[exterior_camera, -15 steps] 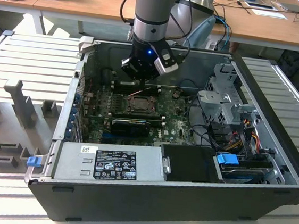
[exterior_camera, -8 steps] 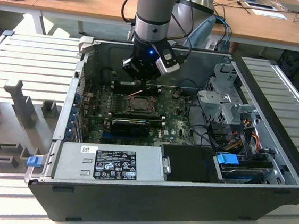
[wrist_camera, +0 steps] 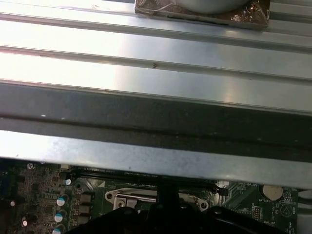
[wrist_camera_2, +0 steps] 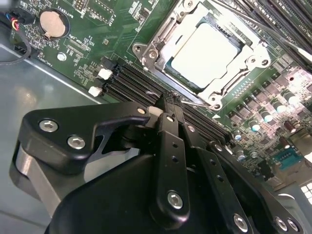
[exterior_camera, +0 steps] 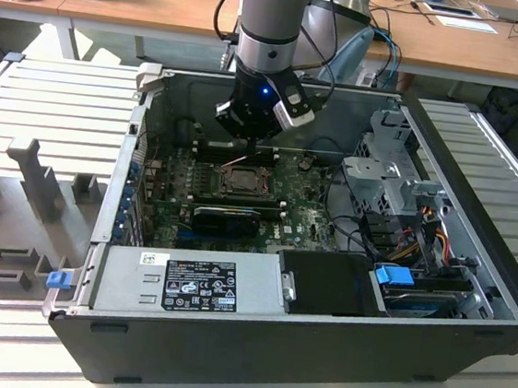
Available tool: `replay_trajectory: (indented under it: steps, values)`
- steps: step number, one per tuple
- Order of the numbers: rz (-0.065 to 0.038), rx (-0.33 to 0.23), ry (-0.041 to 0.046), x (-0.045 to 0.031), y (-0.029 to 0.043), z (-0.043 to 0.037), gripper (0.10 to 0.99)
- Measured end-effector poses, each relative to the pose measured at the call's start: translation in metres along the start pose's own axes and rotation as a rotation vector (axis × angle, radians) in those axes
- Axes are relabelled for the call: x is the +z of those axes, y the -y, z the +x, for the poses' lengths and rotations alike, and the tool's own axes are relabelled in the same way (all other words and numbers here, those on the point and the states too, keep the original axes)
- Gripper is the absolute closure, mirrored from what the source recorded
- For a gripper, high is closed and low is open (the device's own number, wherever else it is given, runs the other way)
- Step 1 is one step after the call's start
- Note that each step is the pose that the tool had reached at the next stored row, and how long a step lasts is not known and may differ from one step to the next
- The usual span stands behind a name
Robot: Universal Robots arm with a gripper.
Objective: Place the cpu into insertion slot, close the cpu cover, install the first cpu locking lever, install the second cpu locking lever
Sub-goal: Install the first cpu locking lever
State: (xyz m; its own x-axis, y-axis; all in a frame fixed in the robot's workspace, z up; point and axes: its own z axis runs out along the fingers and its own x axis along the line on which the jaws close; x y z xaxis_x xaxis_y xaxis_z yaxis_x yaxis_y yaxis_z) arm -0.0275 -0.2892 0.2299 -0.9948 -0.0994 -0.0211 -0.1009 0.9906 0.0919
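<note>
Pressed together at the end effector (wrist_camera_2: 168, 105), black fingers (wrist_camera_2: 170, 146) meeting in one narrow tip. Impossible to tell whether anything thin is pinched between them. Tip lowered to the edge of the insertion slot (wrist_camera_2: 146, 48), just beside a thin metal lever rod (wrist_camera_2: 197, 100) along that edge. In the exterior view, end effector (exterior_camera: 249, 136) hanging from the arm (exterior_camera: 270, 28) inside an open computer case (exterior_camera: 315, 367), just above the slot (exterior_camera: 240, 185) and towards its far side.

Seated in the slot: the cpu (wrist_camera_2: 207, 51), flat, its pale silver top facing up. Lying over it, the cpu cover (wrist_camera_2: 261, 56), a silver frame down flat with the chip visible through its square cut-out.

Between slot and end effector in the second wrist view, long black memory slots (wrist_camera_2: 131, 80) with white end clips. Around them, green circuit board (wrist_camera_2: 97, 29), with a coin battery (wrist_camera_2: 52, 23) well apart from the slot and a cluster of small round capacitors (wrist_camera_2: 265, 114) near the slot's other side.

Farther out in the exterior view, a grey power supply (exterior_camera: 189, 284) at the near side of the case, a metal drive cage (exterior_camera: 387, 170) at the exterior view's right. Under the case, a ribbed metal worktop (exterior_camera: 55, 108); behind it, a wooden desk (exterior_camera: 148, 11).
</note>
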Motion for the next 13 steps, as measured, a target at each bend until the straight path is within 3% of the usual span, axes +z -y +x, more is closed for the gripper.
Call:
replay_trajectory:
  steps: [10, 13]
  values:
    - [-0.002, -0.021, -0.0018, 0.0072, -0.0035, -0.0017, 0.98]
    - [-0.002, -0.023, -0.002, 0.01, -0.0028, -0.0058, 0.98]
